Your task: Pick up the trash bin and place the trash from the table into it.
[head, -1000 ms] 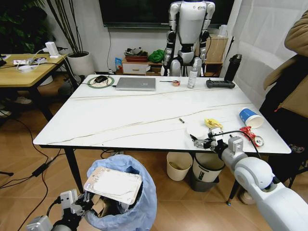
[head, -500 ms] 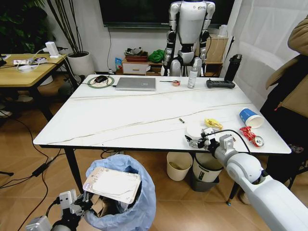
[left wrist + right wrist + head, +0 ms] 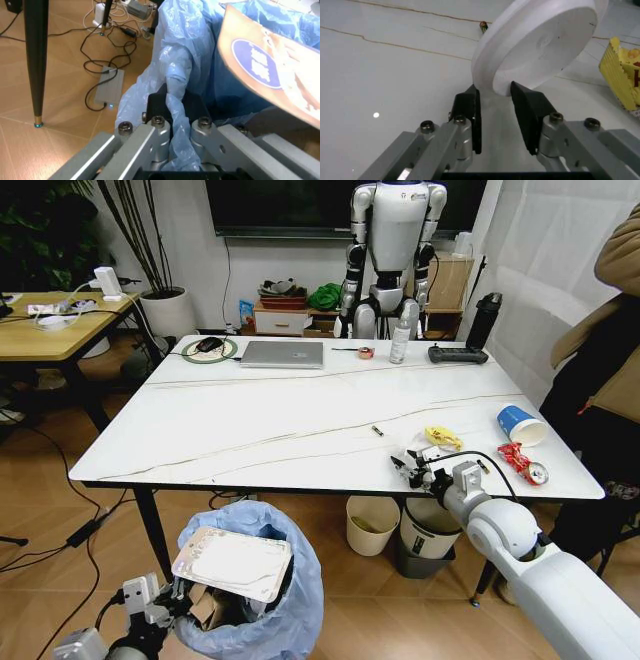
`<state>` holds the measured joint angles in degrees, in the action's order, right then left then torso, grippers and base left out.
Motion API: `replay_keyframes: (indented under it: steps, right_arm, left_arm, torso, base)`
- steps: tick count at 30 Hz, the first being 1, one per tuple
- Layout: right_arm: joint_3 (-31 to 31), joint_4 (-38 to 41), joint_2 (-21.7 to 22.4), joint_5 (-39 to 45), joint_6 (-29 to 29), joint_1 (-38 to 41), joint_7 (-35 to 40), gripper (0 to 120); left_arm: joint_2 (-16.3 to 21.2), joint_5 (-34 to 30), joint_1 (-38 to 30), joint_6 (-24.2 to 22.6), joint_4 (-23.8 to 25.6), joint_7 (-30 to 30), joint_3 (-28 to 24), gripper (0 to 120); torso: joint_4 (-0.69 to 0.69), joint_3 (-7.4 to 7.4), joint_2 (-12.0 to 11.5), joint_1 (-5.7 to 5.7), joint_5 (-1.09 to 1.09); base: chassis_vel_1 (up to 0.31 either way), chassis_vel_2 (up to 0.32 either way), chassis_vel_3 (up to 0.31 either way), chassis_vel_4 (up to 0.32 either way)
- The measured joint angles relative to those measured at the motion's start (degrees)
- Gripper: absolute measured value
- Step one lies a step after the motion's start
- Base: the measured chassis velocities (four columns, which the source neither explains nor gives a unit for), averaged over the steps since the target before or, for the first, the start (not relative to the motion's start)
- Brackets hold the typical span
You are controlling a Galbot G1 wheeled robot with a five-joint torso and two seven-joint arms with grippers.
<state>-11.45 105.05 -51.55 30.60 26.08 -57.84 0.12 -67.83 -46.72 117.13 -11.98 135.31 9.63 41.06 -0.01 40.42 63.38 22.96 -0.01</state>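
We hold the small trash bin lined with crinkly light-blue plastic bag (image 3: 262, 600) below the near edge of the white marble-look table with thin grey veins (image 3: 270, 430), our left gripper (image 3: 172, 112) clamped on a fold of the bag at the rim. A flat cardboard-backed tray (image 3: 232, 563) lies across the bin's mouth; its underside carries a round blue label (image 3: 256, 63) whose writing we cannot read. Our right gripper (image 3: 495, 103) is near the table's right near corner, its black pads pinching the rim of a white round disc-shaped lid (image 3: 537, 41), tilted up off the tabletop. Just beyond it lies a yellow wrapper (image 3: 443, 437), and towards the right edge a blue paper cup on its side (image 3: 520, 424) and a crushed red can (image 3: 516, 457). At the far edge sit a silver laptop (image 3: 283, 354) and a clear spray bottle (image 3: 401, 340). Under the table stand a cream bucket (image 3: 372, 523) and a white bin with black rim (image 3: 432, 532).
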Motion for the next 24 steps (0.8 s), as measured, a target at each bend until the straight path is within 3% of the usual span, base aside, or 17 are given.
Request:
replay_keyframes:
  steps: [4, 7, 24]
  right_arm:
    - [0.03, -0.16, -0.12, 0.03, 0.04, 0.29, 0.08, 6]
    - [-0.06, -0.14, -0.14, 0.07, 0.05, 0.37, 0.10, 0]
    - [-1.40, 2.20, 0.17, 1.78, -1.06, 0.42, -0.01, 0]
  left_arm:
    - [0.05, -0.16, -0.10, 0.00, -0.13, 0.01, 0.01, 0]
    - [0.08, -0.20, -0.21, 0.00, -0.18, 0.01, 0.01, 0]
    - [-0.09, -0.17, -0.52, 0.00, -0.55, 0.01, -0.07, 0]
  torso:
    - [0.00, 0.00, 0.00, 0.00, 0.01]
    - [0.00, 0.00, 0.00, 0.00, 0.01]
    - [0.01, 0.01, 0.00, 0.01, 0.02]
  base:
    - [0.000, 0.000, 0.000, 0.000]
    - [0.000, 0.000, 0.000, 0.000]
    - [0.000, 0.000, 0.000, 0.000]
